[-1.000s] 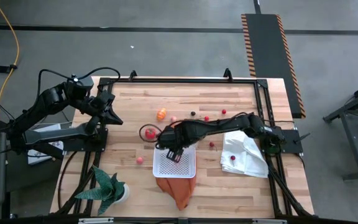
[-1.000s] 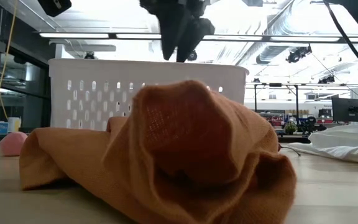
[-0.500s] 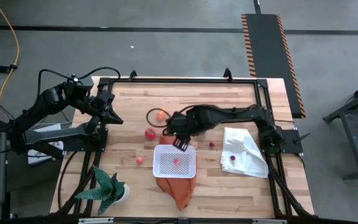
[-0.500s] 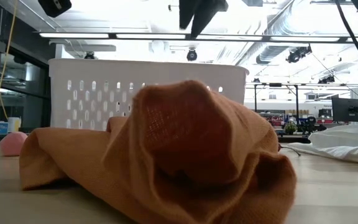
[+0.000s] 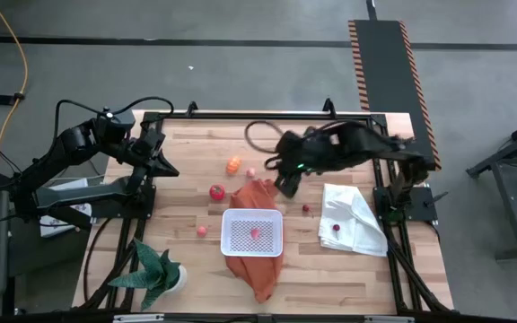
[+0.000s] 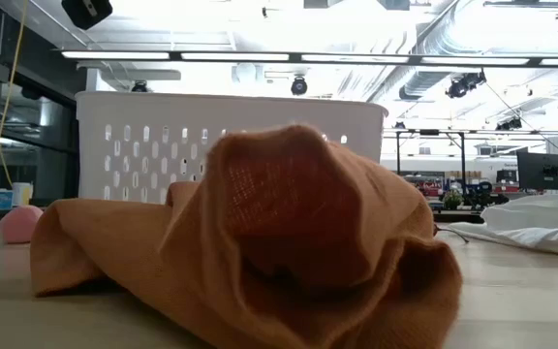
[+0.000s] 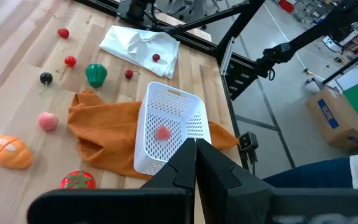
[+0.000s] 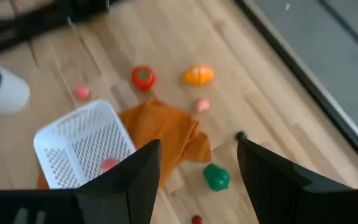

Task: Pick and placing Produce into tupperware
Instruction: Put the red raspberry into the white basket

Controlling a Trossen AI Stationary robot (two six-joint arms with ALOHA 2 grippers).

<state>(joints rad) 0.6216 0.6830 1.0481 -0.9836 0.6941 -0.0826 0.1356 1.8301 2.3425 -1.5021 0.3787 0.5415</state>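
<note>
Tupperware well apart from right tool

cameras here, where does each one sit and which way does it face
High: overhead, facing straight down; both arms show.
Low: at tabletop height, facing the crumpled orange cloth; no arm shows.
Left wrist: above the table's edge; shut left gripper at bottom.
Right wrist: above the table; open right gripper.
All four share the white perforated plastic container.
</note>
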